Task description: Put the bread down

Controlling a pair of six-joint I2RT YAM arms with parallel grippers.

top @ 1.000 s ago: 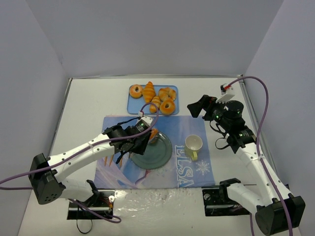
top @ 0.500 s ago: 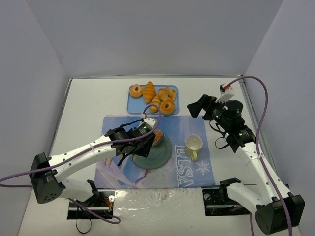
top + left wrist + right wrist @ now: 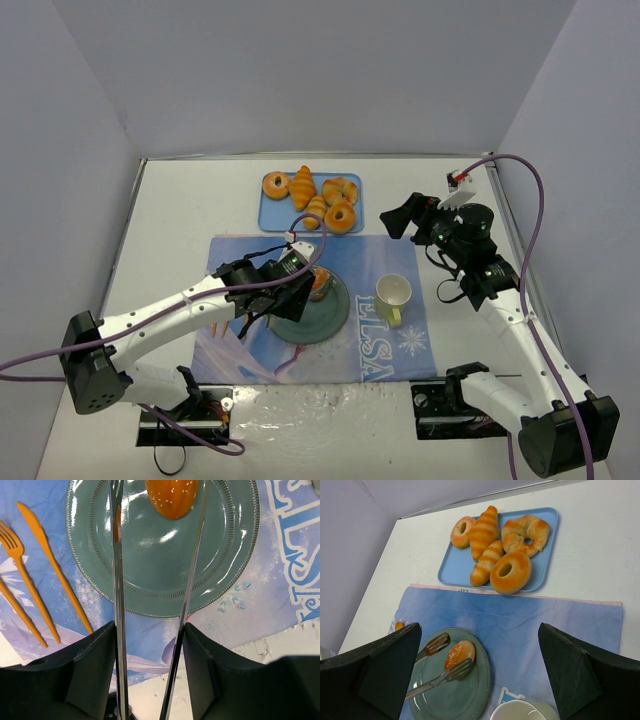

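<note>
Two arms stand over a white desk (image 3: 180, 220). The left one reaches across a blue printed placemat (image 3: 535, 625), and the right one is raised off to the right.

The left tool (image 3: 149, 650) carries long metal tongs (image 3: 118, 580) on its fingers. The blades stand apart over a teal plate (image 3: 165, 570) in the middle of the mat. The bread roll (image 3: 459, 654), golden and speckled with seeds or sugar, lies on the far part of that plate, between the tong ends. From the right wrist camera, one tong end sits against the near side of the roll and the other is clear of it on the far-left side, so the roll is not clamped.

The right tool (image 3: 398, 218) hangs above the desk's right side, well apart from the plate. Its fingers are spread wide with nothing between them.

Just right of the plate, a pale yellow mug (image 3: 393, 293) stands on the mat. An orange fork (image 3: 25, 575) and knife (image 3: 55, 565) show on the mat to the left of the plate; it cannot be told whether they are printed or real.

Beyond the mat's far edge lies a light blue tray (image 3: 452, 575) holding five pastries. They are a sugared ring (image 3: 462, 531), a large striped roll (image 3: 483, 532), a smaller striped roll (image 3: 486, 562), a twisted ring (image 3: 526, 532) and a glazed ring (image 3: 510, 571), all packed close together.
</note>
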